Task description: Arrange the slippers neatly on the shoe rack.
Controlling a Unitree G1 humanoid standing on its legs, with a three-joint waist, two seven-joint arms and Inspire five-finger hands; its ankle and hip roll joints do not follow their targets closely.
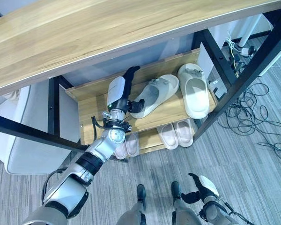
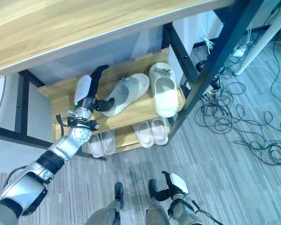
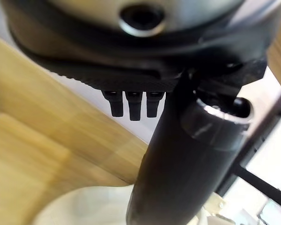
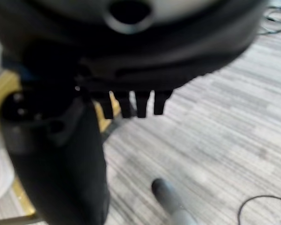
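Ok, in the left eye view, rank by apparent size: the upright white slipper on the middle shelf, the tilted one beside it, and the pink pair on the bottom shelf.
1. Tilted white slipper, touched by the left robot hand, and upright white slipper: they look alike, so no ranking.
2. Right-hand pink pair of slippers on the bottom shelf: each looks smaller, though farther from the camera.

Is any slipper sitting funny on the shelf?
Yes. On the upper shelf, the left white slipper lies slanted, its heel end beside the left robot hand, while the right white slipper points nearly straight. The pink pairs below sit side by side.
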